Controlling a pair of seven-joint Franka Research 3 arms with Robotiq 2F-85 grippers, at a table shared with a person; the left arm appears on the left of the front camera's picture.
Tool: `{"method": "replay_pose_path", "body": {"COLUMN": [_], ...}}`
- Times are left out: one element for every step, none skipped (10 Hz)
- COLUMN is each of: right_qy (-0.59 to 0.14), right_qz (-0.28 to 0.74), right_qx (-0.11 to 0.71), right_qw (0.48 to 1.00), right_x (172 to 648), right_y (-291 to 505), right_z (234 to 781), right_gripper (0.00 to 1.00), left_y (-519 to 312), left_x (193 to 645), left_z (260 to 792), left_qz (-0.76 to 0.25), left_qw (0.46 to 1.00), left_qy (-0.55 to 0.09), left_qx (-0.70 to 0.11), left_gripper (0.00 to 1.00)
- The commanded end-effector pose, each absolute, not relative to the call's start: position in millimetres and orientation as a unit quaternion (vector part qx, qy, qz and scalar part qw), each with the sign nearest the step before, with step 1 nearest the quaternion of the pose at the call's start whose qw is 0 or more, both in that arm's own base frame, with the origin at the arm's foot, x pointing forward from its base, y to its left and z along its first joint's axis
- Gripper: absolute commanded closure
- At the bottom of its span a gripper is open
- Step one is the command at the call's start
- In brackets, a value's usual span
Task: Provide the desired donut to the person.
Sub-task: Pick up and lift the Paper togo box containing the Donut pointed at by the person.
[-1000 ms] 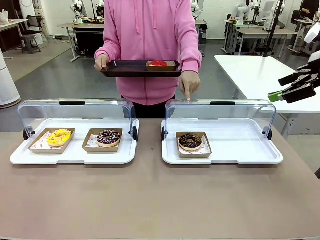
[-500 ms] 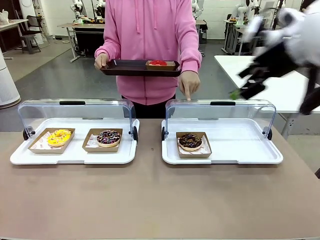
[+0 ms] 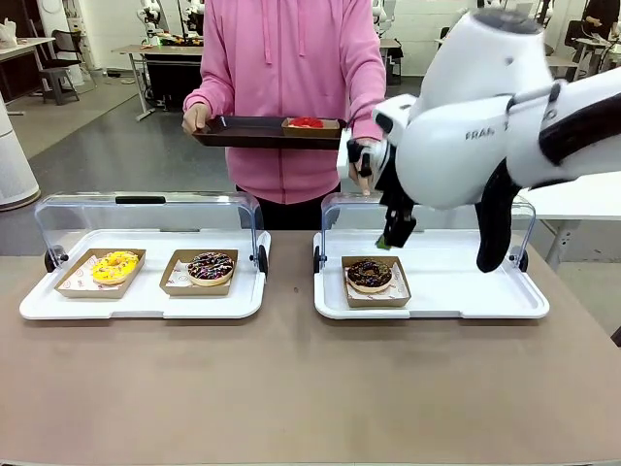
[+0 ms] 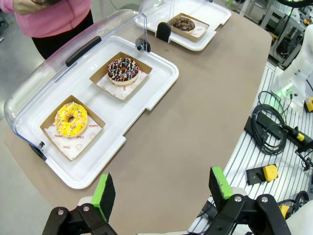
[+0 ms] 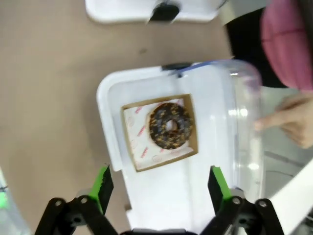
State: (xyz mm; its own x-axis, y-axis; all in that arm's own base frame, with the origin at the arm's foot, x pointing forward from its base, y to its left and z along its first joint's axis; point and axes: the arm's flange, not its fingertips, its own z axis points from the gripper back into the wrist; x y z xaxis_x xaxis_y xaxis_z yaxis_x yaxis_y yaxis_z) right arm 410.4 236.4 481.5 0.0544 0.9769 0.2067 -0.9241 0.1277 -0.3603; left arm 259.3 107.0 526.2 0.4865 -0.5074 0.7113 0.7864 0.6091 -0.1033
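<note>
Approach step: our right gripper (image 5: 159,183) is wide open and empty; chocolate donut (image 5: 169,126) just ahead of the jaws, person's hand (image 5: 288,117) pointing beyond it. Next we likely descend and straddle its paper tray (image 5: 142,147). Left gripper (image 4: 164,188) open, empty.

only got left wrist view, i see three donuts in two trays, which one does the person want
observer: the person's hand points a finger at the clear lid of the right tray, which holds the lone chocolate donut
operator: where's the right gripper
observer: the right gripper hangs open above that donut
operator: person holding anything
observer: the other hand holds a dark tray with a red donut on it
</note>
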Motion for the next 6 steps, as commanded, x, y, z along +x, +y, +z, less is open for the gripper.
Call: {"method": "replay_pose_path", "body": {"right_qy": [-0.187, -0.183, -0.182, -0.165, -0.15, -0.14], "right_qz": [0.68, 0.695, 0.701, 0.707, 0.713, 0.723], "right_qx": [-0.058, -0.051, -0.048, -0.028, -0.018, -0.011], "right_qw": [0.707, 0.694, 0.687, 0.687, 0.685, 0.676], "right_x": [400.1, 404.9, 415.8, 426.0, 436.7, 445.6], "right_y": [231.3, 231.4, 227.2, 225.2, 224.4, 220.8], "right_z": [469.1, 450.0, 429.2, 411.5, 396.0, 386.6], "right_gripper": [0.0, 0.0, 0.0, 0.0, 0.0, 0.0], "left_y": [110.0, 110.0, 110.0, 110.0, 110.0, 110.0], "left_x": [259.5, 259.5, 259.5, 259.5, 259.5, 259.5], "left_z": [525.1, 525.1, 525.1, 525.1, 525.1, 525.1], "left_qz": [-0.395, -0.395, -0.395, -0.395, -0.395, -0.395], "left_qw": [0.828, 0.828, 0.828, 0.828, 0.828, 0.828], "left_qy": [-0.332, -0.332, -0.332, -0.332, -0.332, -0.332], "left_qx": [-0.219, -0.219, -0.219, -0.219, -0.219, -0.219], "left_gripper": [0.0, 0.0, 0.0, 0.0, 0.0, 0.0]}}
